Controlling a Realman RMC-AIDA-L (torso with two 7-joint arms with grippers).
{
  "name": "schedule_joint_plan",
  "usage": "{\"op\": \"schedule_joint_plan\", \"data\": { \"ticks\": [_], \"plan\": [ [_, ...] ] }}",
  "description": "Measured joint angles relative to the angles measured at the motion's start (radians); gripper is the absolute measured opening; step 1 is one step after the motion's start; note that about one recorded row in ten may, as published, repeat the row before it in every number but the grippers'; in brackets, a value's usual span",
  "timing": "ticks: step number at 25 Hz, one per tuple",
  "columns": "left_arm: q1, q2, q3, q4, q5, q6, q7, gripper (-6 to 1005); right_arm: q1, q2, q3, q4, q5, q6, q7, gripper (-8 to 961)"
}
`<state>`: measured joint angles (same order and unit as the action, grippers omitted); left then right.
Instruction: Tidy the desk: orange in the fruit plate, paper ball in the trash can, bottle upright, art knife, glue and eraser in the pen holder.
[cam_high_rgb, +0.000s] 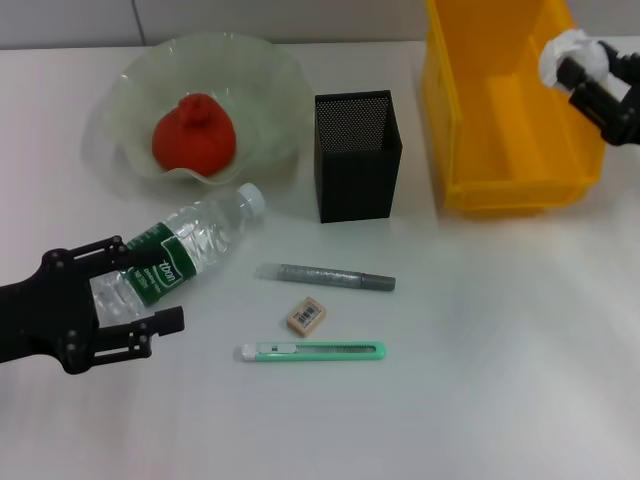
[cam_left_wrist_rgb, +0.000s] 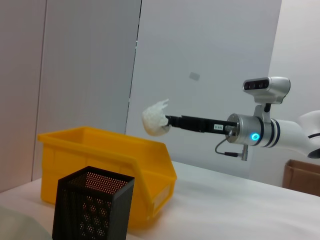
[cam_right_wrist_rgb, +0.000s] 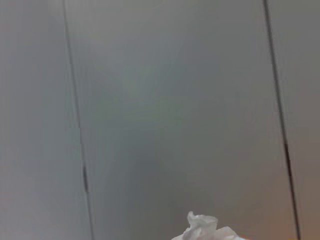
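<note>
Paper ball (cam_high_rgb: 566, 52): held in the right gripper (cam_high_rgb: 578, 68), whose fingers pinch the crumpled white paper above the right rim of the yellow bin (cam_high_rgb: 480, 190). In the left wrist view the right arm extends roughly level, with the ball (cam_left_wrist_rgb: 156, 118) at its tip, clear of the bin (cam_left_wrist_rgb: 100, 155) below. The right wrist view shows only the top of the ball (cam_right_wrist_rgb: 207, 230) against a grey wall.

Left gripper (cam_high_rgb: 140, 290): positioned well above the near left of the worktop (cam_high_rgb: 500, 380), fingers spread wide on either side of the base end of the bottle (cam_high_rgb: 175, 255). The bottle lies on its side, cap pointing toward the fruit plate (cam_high_rgb: 130, 90). Contact between fingers and bottle cannot be confirmed.

Orange (cam_high_rgb: 194, 133): resting in the fruit plate.

Pen holder (cam_high_rgb: 357, 155): black mesh, upright, between plate and bin.

Glue (cam_high_rgb: 325, 276), eraser (cam_high_rgb: 306, 316) and art knife (cam_high_rgb: 311, 351): lying on the worktop in front of the pen holder, apart from each other, eraser between the other two.
</note>
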<state>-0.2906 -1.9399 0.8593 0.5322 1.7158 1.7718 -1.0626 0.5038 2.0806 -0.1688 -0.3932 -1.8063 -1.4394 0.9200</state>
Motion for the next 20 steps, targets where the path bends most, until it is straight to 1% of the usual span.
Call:
{"op": "schedule_joint_plan", "data": {
  "ticks": [9, 14, 17, 20],
  "plan": [
    [0.004, -0.001, 0.000, 0.000, -0.002, 0.001, 0.001, 784, 0.012, 0.000, -0.001, 0.003, 0.011, 0.021, -0.019, 620],
    [0.004, -0.001, 0.000, 0.000, 0.000, 0.001, 0.001, 784, 0.012, -0.001, 0.006, 0.006, 0.025, 0.020, -0.017, 826],
    [0.004, -0.001, 0.000, 0.000, 0.000, 0.001, 0.001, 784, 0.005, -0.003, 0.005, 0.022, 0.092, -0.014, 0.013, 825],
    [0.002, -0.001, 0.000, 0.000, -0.001, -0.001, 0.001, 784, -0.009, -0.012, -0.007, 0.030, 0.120, -0.121, 0.081, 824]
  ]
}}
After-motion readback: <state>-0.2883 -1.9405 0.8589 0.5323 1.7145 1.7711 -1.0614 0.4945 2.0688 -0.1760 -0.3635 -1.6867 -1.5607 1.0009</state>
